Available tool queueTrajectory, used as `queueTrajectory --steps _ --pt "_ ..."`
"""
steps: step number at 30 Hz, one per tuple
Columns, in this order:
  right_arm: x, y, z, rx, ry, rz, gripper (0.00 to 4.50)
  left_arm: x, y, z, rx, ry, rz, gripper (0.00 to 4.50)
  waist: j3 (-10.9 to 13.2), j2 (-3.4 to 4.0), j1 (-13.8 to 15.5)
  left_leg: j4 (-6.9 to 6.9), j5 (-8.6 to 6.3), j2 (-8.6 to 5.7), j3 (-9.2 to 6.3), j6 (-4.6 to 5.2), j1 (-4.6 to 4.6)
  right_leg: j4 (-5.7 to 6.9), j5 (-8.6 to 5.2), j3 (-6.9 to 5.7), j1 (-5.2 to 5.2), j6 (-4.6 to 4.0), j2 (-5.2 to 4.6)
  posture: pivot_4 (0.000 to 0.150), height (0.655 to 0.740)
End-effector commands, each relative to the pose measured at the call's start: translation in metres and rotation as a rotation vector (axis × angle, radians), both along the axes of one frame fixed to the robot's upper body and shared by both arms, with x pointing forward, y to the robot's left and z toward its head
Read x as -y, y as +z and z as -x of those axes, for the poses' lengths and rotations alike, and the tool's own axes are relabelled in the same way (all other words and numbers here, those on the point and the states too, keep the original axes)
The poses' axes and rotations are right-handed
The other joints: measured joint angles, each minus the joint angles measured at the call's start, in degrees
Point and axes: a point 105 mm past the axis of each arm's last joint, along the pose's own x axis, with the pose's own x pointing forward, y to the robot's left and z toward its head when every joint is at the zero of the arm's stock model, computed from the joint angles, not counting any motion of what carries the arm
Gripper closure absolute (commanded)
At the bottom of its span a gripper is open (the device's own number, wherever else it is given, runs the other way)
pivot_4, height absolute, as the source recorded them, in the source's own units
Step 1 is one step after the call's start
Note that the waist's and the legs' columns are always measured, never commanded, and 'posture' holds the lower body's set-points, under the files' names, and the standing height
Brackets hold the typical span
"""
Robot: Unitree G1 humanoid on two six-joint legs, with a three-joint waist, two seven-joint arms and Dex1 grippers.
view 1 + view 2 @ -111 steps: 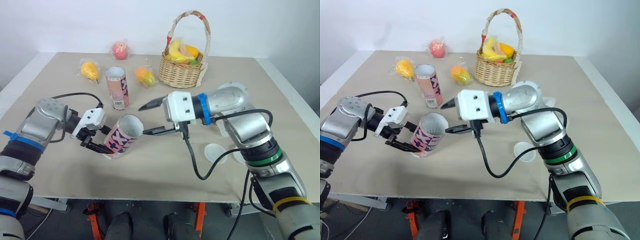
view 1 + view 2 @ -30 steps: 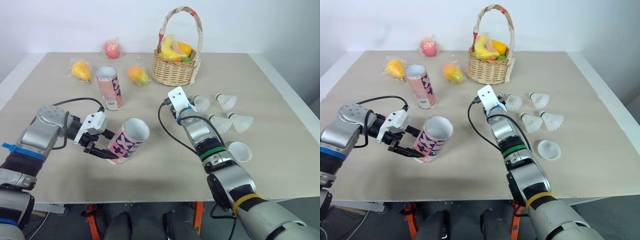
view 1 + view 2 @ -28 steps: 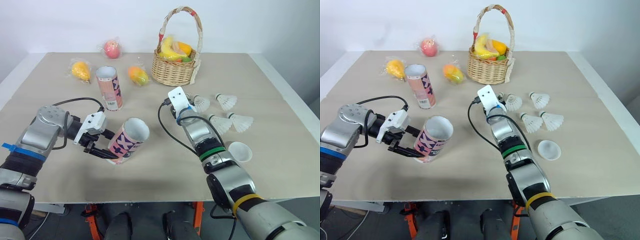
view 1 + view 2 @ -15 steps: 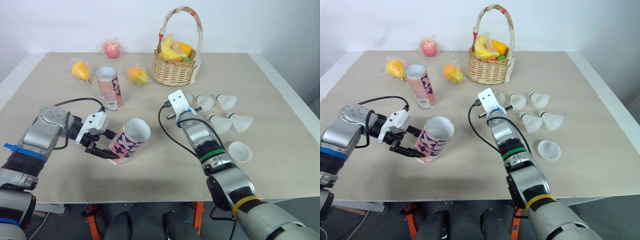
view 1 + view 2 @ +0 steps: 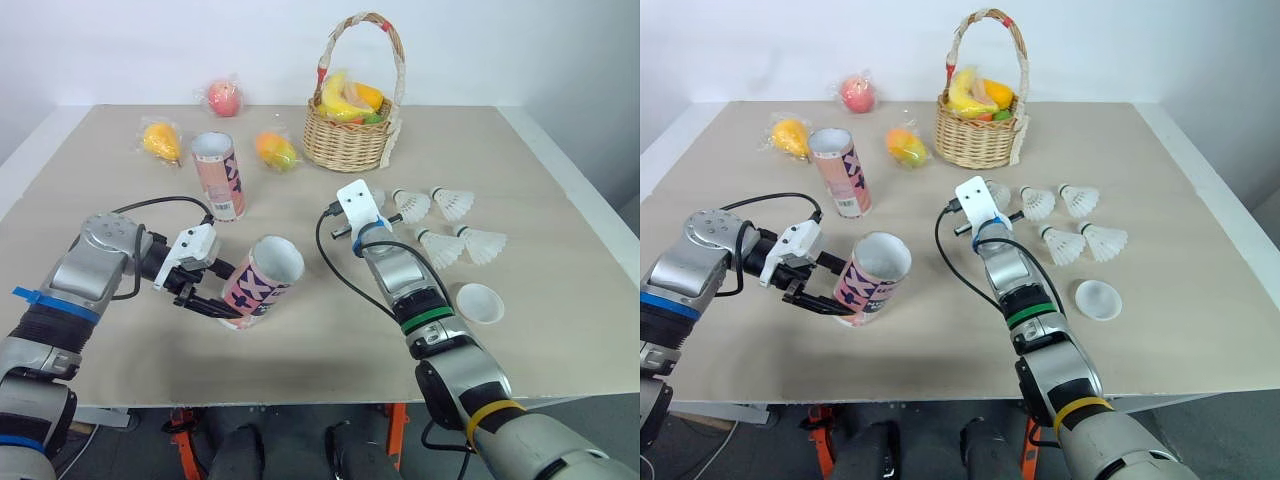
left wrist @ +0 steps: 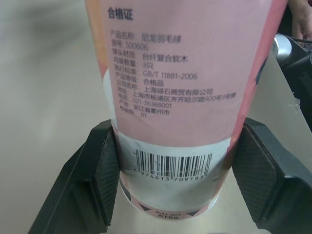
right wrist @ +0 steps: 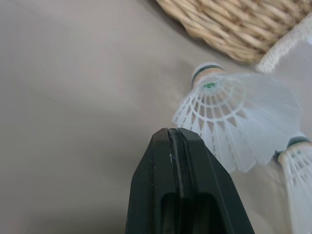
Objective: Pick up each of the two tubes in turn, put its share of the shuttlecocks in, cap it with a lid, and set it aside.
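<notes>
Beige table (image 5: pixel 560 200), white wall (image 5: pixel 150 40) behind, left pincer (image 5: pixel 214 292) pinching tube (image 5: pixel 264 282), right pincer (image 7: pixel 174 139) pressed together.

Smooth printed-paper tube (image 5: pixel 262 283), rough woven-wicker basket (image 5: pixel 350 147), translucent white ribbed shuttlecock (image 7: pixel 243 122) — matt beige tabletop (image 5: pixel 330 325).

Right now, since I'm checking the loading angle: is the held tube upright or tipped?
Tipped: the tube leans, open mouth raised; fingers of the left gripper clamp its base.

My left gripper (image 6: pixel 176 165) clamps the tube (image 5: pixel 262 283), forearm angled inward; my right gripper (image 7: pixel 174 139) is pinched closed, arm stretched forward.
</notes>
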Motion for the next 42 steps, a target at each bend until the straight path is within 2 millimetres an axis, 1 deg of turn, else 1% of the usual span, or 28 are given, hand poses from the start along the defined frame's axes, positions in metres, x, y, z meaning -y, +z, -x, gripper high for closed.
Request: queueTrajectory --steps 1,5,8,11,16,19,22,24,27,32,37,39,42 --pt "-0.005 0.040 0.010 0.150 0.110 -0.044 4.49 -0.002 0.010 -0.001 0.046 0.003 0.013 1.42 0.00 0.00 0.00 0.00 0.00 0.00 0.00 0.00 0.00 0.00 0.00 0.00 0.00 0.00 0.00 0.150 0.7371" --pt "0.009 0.063 0.029 0.261 0.209 -0.031 4.49 -0.003 0.009 0.000 0.044 0.008 0.013 1.42 0.00 0.00 0.31 0.03 0.00 0.00 -0.02 0.00 -0.02 0.00 0.00 -0.03 0.01 0.01 -0.01 0.150 0.7371" --pt "0.026 0.077 0.037 0.286 0.218 -0.071 4.49 -0.004 0.009 0.001 0.043 0.009 0.014 1.42 0.00 0.00 0.29 0.04 0.00 -0.01 -0.01 0.00 -0.03 0.00 0.00 -0.01 0.01 0.02 -0.02 0.150 0.7371" --pt "0.038 0.089 0.046 0.300 0.241 -0.102 4.49 -0.004 0.008 0.001 0.043 0.009 0.015 1.42 0.00 0.00 0.23 0.05 0.01 0.02 -0.02 0.00 -0.02 0.03 0.02 -0.02 0.00 -0.01 0.02 0.150 0.7371" --pt "0.049 0.118 0.071 0.320 0.386 -0.183 4.49 -0.002 0.008 0.000 0.042 0.006 0.018 1.42 0.01 0.01 0.28 0.05 0.01 0.05 -0.02 0.00 -0.01 0.06 0.01 -0.02 -0.01 -0.04 0.04 0.150 0.7371" --pt "0.052 0.129 0.085 0.293 0.475 -0.204 4.49 -0.001 0.008 0.000 0.040 0.004 0.019 1.42 0.01 0.01 0.31 0.06 0.01 0.04 -0.02 0.00 -0.02 0.06 0.00 -0.02 0.01 -0.03 0.03 0.150 0.7371" --pt "0.054 0.138 0.105 0.256 0.588 -0.204 4.49 -0.001 0.007 0.000 0.038 0.004 0.019 1.42 0.01 0.02 0.35 0.08 0.01 0.04 -0.02 0.00 -0.01 0.06 0.00 -0.03 0.01 -0.03 0.03 0.150 0.7371" --pt "0.054 0.141 0.118 0.217 0.658 -0.203 4.49 -0.001 0.007 -0.001 0.036 0.004 0.021 1.42 0.02 0.03 0.33 0.08 0.01 0.06 -0.02 0.00 0.00 0.06 0.01 -0.03 0.01 -0.03 0.05 0.150 0.7371" --pt "0.051 0.138 0.133 0.149 0.735 -0.196 4.49 0.000 0.007 -0.001 0.034 0.003 0.024 1.42 0.02 0.03 0.32 0.08 0.01 0.06 -0.02 0.00 0.00 0.07 0.00 -0.03 0.01 -0.03 0.04 0.150 0.7371" --pt "0.048 0.134 0.146 0.077 0.800 -0.223 4.49 0.000 0.007 -0.002 0.034 0.004 0.027 1.42 0.02 0.03 0.35 0.13 0.01 0.05 -0.01 0.00 0.00 0.07 0.01 -0.02 0.02 -0.01 0.03 0.150 0.7371" --pt "0.041 0.128 0.160 0.032 0.862 -0.210 4.49 0.001 0.008 -0.002 0.038 0.001 0.032 1.42 0.02 0.03 0.41 0.13 0.01 0.05 -0.02 0.01 0.00 0.07 0.01 -0.03 0.03 0.01 0.03 0.150 0.7371" --pt "0.041 0.130 0.161 0.033 0.865 -0.223 4.49 0.002 0.008 -0.002 0.039 0.000 0.034 1.42 0.02 0.03 0.42 0.13 0.01 0.05 -0.01 0.01 0.00 0.07 0.01 -0.02 0.03 0.01 0.03 0.150 0.7371" --pt "0.041 0.138 0.164 0.038 0.888 -0.268 4.49 0.002 0.009 -0.003 0.038 0.001 0.034 1.42 0.02 0.03 0.41 0.14 0.01 0.05 -0.02 0.01 0.00 0.07 0.01 -0.03 0.03 0.02 0.03 0.150 0.7371"
